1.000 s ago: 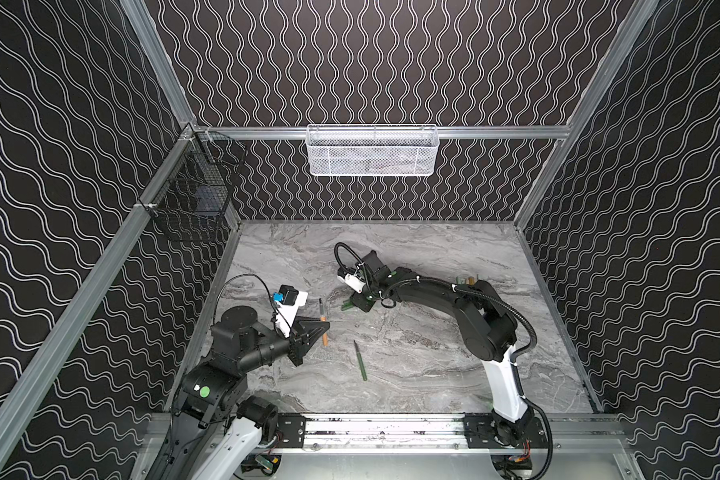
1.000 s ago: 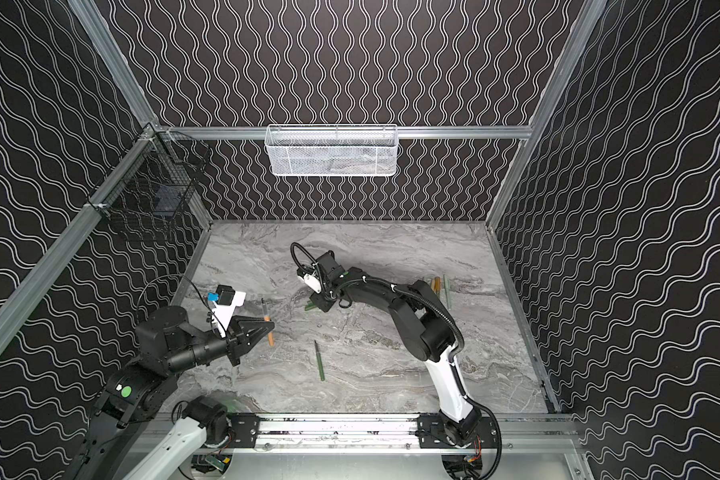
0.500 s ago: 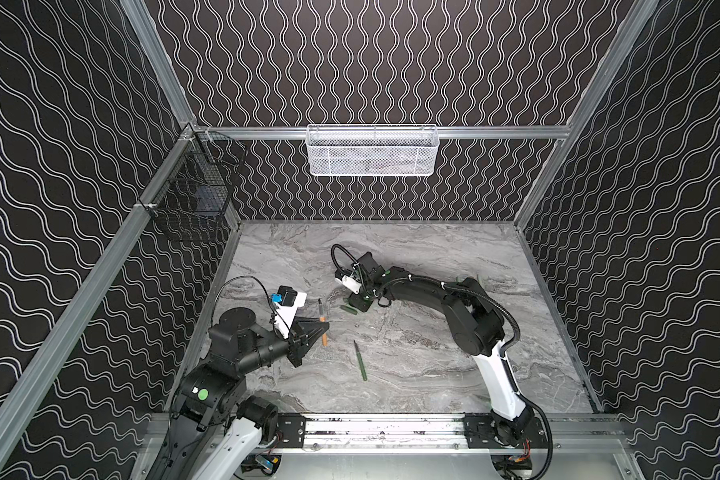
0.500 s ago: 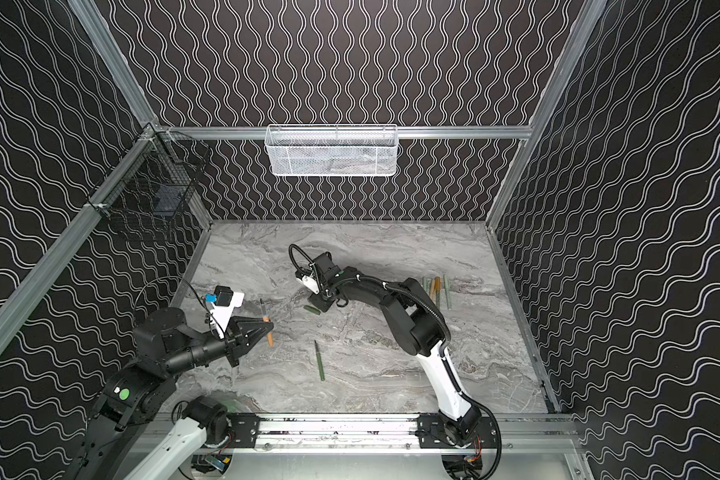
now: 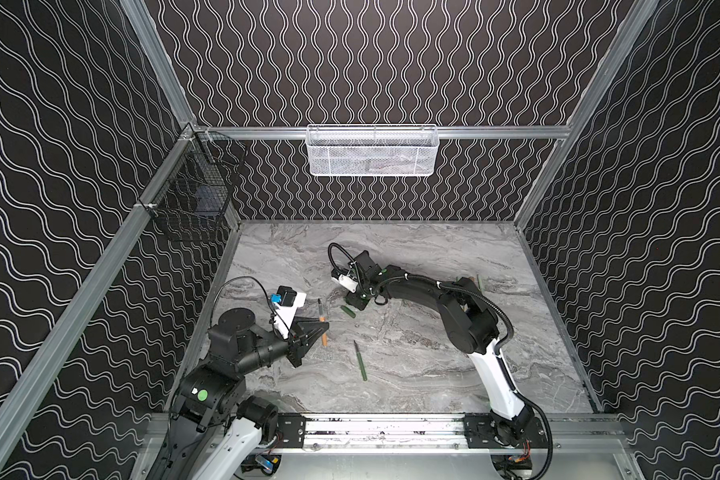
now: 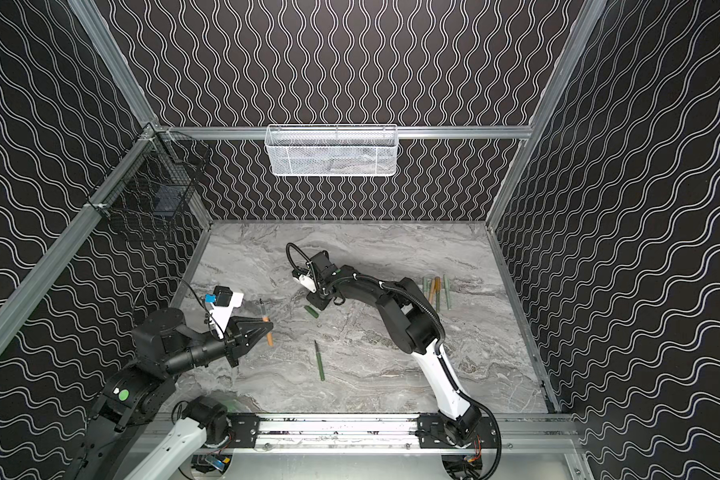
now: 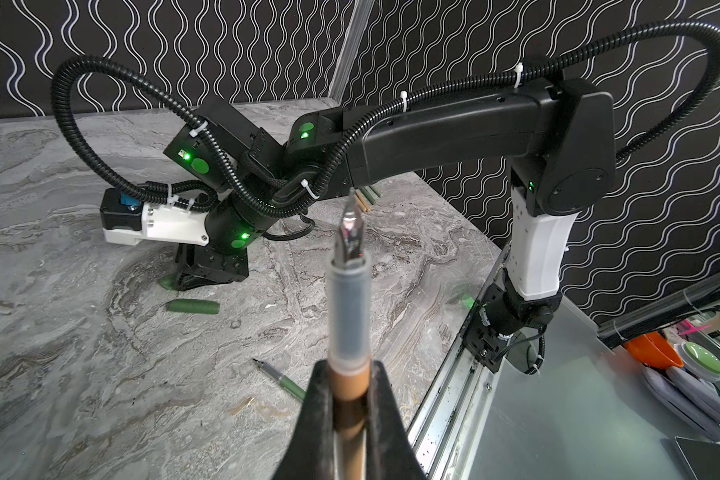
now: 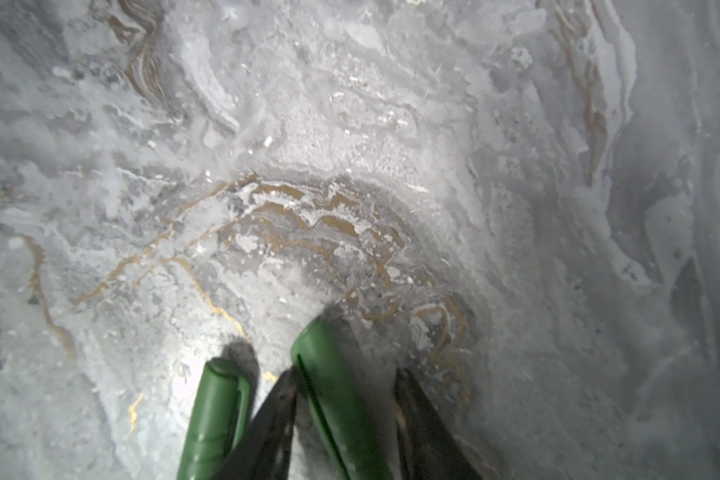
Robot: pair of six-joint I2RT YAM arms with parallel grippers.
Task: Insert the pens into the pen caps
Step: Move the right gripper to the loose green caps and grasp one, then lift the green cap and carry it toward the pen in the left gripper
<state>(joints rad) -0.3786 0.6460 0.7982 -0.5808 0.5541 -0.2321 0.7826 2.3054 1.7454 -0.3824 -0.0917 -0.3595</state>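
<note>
The left gripper (image 5: 323, 328) sits over the near left part of the marble table (image 5: 412, 353), clenched on an orange pen (image 5: 322, 322). In the left wrist view its fingers (image 7: 314, 415) press the orange barrel from both sides. The clear grip section and the dark tip stick out past them. In both top views the pen crosses the fingertips with its tip toward the far side.

The right gripper (image 5: 358, 301) reaches across to the middle of the table and points down at the surface. In the right wrist view a green cap (image 8: 333, 399) lies on the table between its fingers (image 8: 275, 419). The cap touches one finger and a gap shows on the side of the other, so this hand is released around the cap, not clamped on it. A second green cap (image 8: 217, 415) lies just outside that same finger, nearly parallel to the first. In both top views only one cap shows, just to the near left of the gripper, and the one between the fingers is hidden under the gripper.

A dark green pen (image 5: 360, 360) lies alone on the table nearer the front, between the two arms, with its tip toward the far side. A row of pens (image 6: 436, 289), green and orange, lies side by side at the far right, behind the right arm's elbow.
</note>
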